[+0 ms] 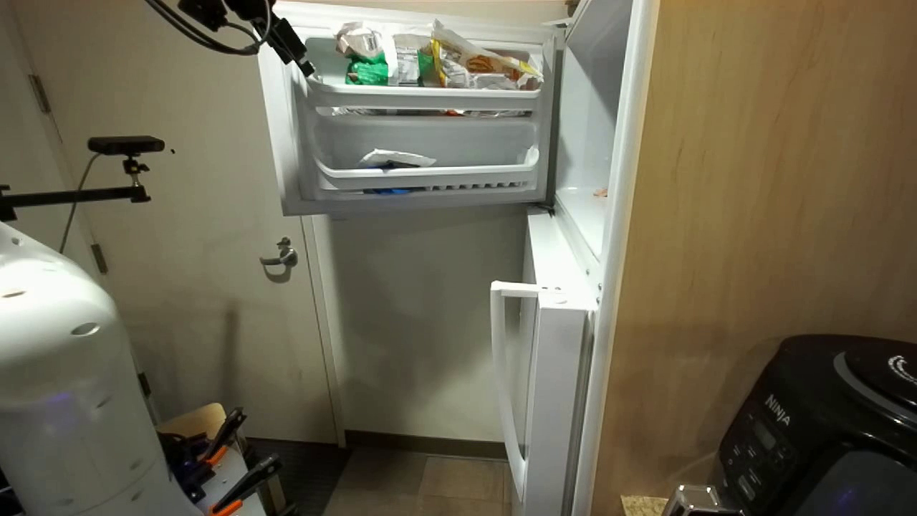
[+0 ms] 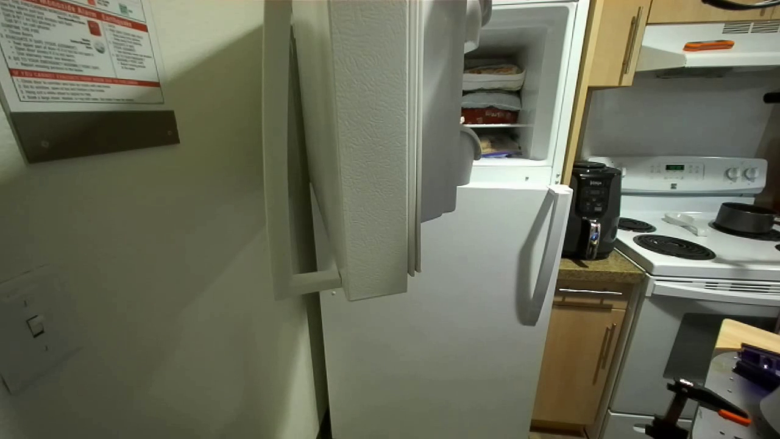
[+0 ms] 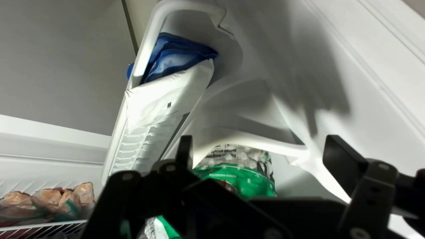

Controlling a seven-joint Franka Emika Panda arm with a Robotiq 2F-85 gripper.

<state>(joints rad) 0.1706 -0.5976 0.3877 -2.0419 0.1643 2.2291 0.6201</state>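
Observation:
My gripper (image 3: 265, 156) is open in the wrist view, its black fingertips wide apart with nothing held between them. In an exterior view the gripper (image 1: 308, 69) is at the left end of the upper rack of the open freezer door (image 1: 276, 143). The nearest thing is a green and grey food bag (image 3: 245, 181), partly hidden behind the fingers; it also shows in an exterior view (image 1: 367, 72). The white rack rail (image 3: 245, 139) runs between the fingertips in the wrist view; I cannot tell whether they touch it. A yellow and clear bag (image 1: 480, 64) sits farther right.
The lower door rack (image 1: 430, 178) holds a white packet (image 3: 172, 91) and a blue packet (image 3: 179, 54). The freezer compartment (image 2: 548, 91) stands open with stacked food. The lower fridge door (image 2: 426, 341) is shut. A black air fryer (image 1: 824, 430) stands beside the fridge.

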